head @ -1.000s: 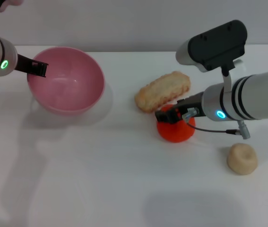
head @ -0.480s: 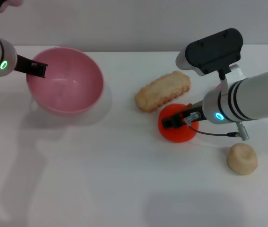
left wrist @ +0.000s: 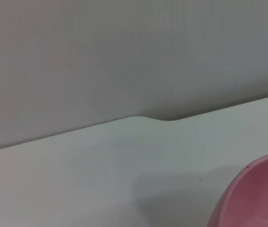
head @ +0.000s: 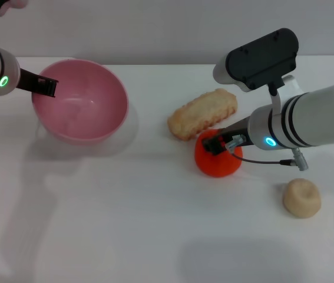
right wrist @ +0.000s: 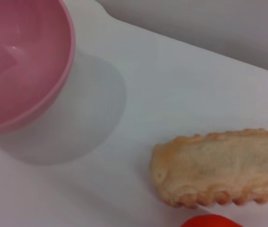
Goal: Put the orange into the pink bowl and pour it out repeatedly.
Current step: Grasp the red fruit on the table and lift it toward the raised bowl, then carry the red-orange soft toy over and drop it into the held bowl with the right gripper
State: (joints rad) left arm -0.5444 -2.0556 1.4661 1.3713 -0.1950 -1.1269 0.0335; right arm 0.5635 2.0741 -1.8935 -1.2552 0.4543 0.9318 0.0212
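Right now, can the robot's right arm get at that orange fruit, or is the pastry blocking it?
Probably yes. The right pincer is already at the top of the orange, and the pastry lies behind the orange, not between the two.

I can read no words, numbers, labels or brand marks anywhere in my views. The only sign-like marks are small lit rings on my arms: a green ring (head: 3, 81) on my left arm beside the pink bowl (head: 79, 101), and a blue ring (head: 269, 141) on my right arm near the orange (head: 217, 160).
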